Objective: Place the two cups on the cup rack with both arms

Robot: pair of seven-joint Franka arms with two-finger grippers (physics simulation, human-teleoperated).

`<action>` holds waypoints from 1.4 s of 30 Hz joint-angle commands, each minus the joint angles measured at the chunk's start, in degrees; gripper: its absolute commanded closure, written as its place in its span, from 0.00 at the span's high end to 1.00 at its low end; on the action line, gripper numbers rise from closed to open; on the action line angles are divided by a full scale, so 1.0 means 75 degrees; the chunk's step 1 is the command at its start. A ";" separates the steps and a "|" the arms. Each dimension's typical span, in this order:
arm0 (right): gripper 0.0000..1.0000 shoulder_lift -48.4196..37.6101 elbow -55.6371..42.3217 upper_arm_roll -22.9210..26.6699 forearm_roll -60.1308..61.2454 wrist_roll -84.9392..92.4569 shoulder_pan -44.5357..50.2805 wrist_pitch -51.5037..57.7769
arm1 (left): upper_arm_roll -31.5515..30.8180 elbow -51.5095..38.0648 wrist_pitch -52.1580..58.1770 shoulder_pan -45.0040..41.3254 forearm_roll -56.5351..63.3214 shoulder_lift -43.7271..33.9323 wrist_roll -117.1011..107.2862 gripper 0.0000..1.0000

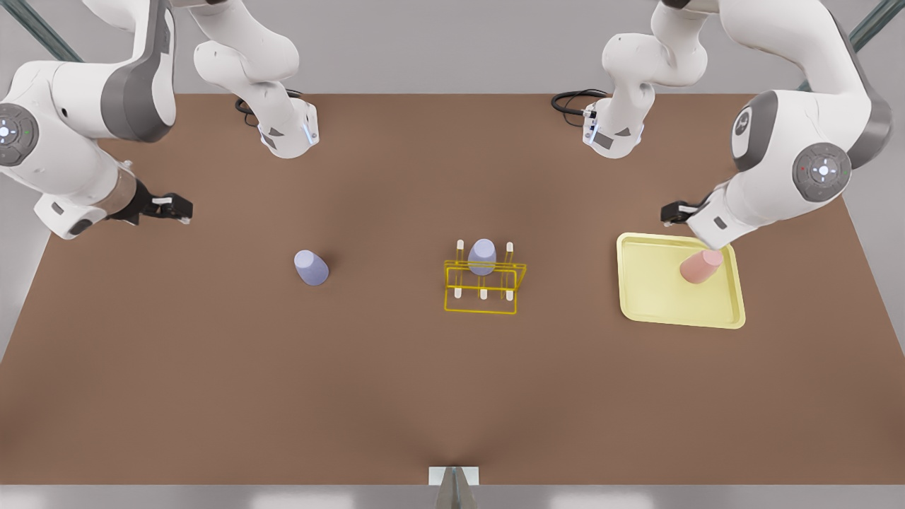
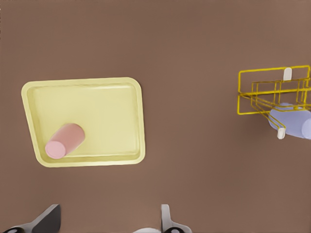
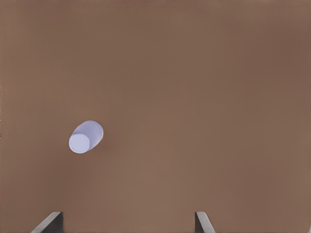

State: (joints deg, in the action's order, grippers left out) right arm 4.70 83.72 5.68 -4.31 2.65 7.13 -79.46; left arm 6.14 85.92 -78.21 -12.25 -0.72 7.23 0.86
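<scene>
Progress at this moment: one lavender cup (image 1: 482,256) sits on the rack (image 1: 483,286) at mid-frame of the front view, capped over a rear peg; the same cup shows at the right edge of the left wrist view (image 2: 291,123). A second lavender cup (image 1: 311,268) stands on the bare table (image 1: 212,367) left of centre, well apart from the rack. The pink cup (image 1: 701,266) rests on the yellow tray (image 1: 650,297) at right, partly behind the arm above it. The left gripper (image 1: 672,212) hovers at the tray's upper edge, fingers (image 2: 166,218) spread and holding nothing. The right gripper (image 1: 177,207) hangs at far left of the front view, also spread and empty, the table cup ahead of it (image 3: 85,137). Judged from this, neither remaining cup is grasped; both pickups and placements on free pegs remain
</scene>
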 commanded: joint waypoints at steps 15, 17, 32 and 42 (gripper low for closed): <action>1.00 0.1343 0.3146 -0.0077 0.0609 -0.0505 0.0666 -0.6069 | 0.0588 0.3602 -0.6856 0.2488 -0.0104 0.1321 0.5405 1.00; 1.00 0.1261 0.3450 -0.0101 0.0633 -0.0915 0.0842 -0.6268 | 0.0588 0.4364 -0.7572 0.2500 -0.0104 0.1075 0.5405 1.00; 1.00 0.1143 0.5560 -0.0148 0.1160 -0.1349 0.1124 -0.7944 | 0.0600 0.6180 -0.8756 0.2629 -0.0080 0.0395 0.5358 1.00; 1.00 0.0991 0.6122 -0.0159 0.1137 -0.1325 0.1416 -0.7944 | 0.0612 0.6555 -0.9083 0.2629 -0.0127 0.0746 0.5030 1.00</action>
State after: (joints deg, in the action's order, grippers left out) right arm 12.29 129.59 4.52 4.12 -5.34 17.59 -138.46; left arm 10.71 135.10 -143.75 7.47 -1.69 12.35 34.70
